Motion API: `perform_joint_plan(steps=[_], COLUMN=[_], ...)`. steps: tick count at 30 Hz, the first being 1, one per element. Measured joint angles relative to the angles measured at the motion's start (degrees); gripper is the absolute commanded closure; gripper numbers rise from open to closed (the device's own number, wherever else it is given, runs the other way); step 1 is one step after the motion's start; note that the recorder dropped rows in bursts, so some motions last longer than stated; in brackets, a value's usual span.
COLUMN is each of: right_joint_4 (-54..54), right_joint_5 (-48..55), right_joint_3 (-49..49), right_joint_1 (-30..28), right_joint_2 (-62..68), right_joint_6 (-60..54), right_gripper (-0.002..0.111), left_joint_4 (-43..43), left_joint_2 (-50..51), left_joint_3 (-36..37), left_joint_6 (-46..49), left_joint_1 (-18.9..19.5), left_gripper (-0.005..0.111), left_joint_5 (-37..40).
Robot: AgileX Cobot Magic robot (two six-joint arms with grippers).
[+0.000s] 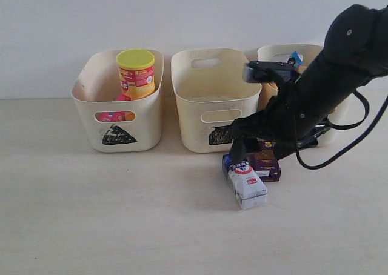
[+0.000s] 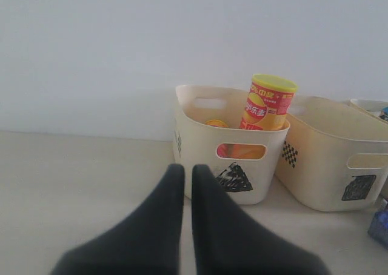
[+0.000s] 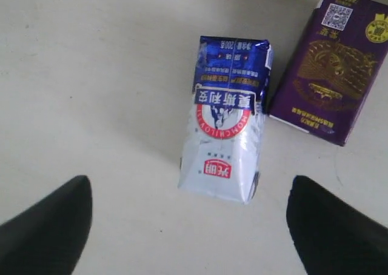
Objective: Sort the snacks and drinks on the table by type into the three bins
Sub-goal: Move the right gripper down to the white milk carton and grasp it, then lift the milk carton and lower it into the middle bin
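The white-and-blue carton (image 1: 247,181) (image 3: 225,129) lies flat on the table, with the dark purple carton (image 1: 267,164) (image 3: 327,69) lying beside it. My right gripper (image 1: 241,152) (image 3: 189,196) hovers open just above the white-and-blue carton, a finger on each side and not touching it. The yellow chip tube (image 1: 136,74) (image 2: 267,102) stands in the left bin (image 1: 91,99) (image 2: 273,175); something pink (image 1: 112,115) shows through its handle cutout. The middle bin (image 1: 194,111) (image 2: 327,166) looks empty. A blue-white bag (image 1: 295,58) peeks from the right bin (image 1: 276,49), mostly hidden by my arm. My left gripper (image 2: 188,172) is shut on nothing, well short of the left bin.
The three bins stand in a row against a white wall. The right arm and its black cable (image 1: 357,135) hang in front of the right bin. Bare table (image 1: 121,214) stretches in front of the bins.
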Motion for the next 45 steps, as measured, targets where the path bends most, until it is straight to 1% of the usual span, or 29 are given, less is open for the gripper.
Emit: perform_joint_plan(steps=[11, 18, 19, 21, 25, 27, 29, 36, 45], right_joint_4=[-3.2, -7.4, -8.1, -9.1, -10.1, -10.2, -10.2, -10.2, -10.2], right_joint_5=[-3.2, -5.0, -5.6, -6.5, -7.1, -7.0, -6.8, -1.7, 4.8], right_joint_3=[-2.8, -3.2, -3.2, -3.2, -3.3, -3.4, -3.5, -5.0, -8.6], right_joint_1=[0.3, 4.6, 5.0, 5.5, 5.7, 5.7, 5.7, 5.7, 5.7], right_joint_2=[8.2, 12.3, 12.8, 13.6, 14.6, 14.7, 14.7, 14.0, 6.0], right_joint_6=[2.0, 4.7, 5.7, 7.2, 8.2, 8.5, 8.5, 7.6, 7.2], right_gripper=[0.029, 0.03, 0.032, 0.042, 0.075, 0.094, 0.109, 0.108, 0.108], left_joint_4=[0.0, 0.0, 0.0, 0.0, 0.0, 0.0, 0.0, 0.0, 0.0], left_joint_2=[0.0, 0.0, 0.0, 0.0, 0.0, 0.0, 0.0, 0.0, 0.0], left_joint_3=[0.0, 0.0, 0.0, 0.0, 0.0, 0.0, 0.0, 0.0, 0.0], left_joint_6=[0.0, 0.0, 0.0, 0.0, 0.0, 0.0, 0.0, 0.0, 0.0], left_joint_1=[0.0, 0.0, 0.0, 0.0, 0.0, 0.0, 0.0, 0.0, 0.0], left_gripper=[0.102, 0.102, 0.102, 0.102, 0.102, 0.102, 0.102, 0.102, 0.102], left_joint_5=[0.0, 0.0, 0.0, 0.0, 0.0, 0.0, 0.0, 0.0, 0.0])
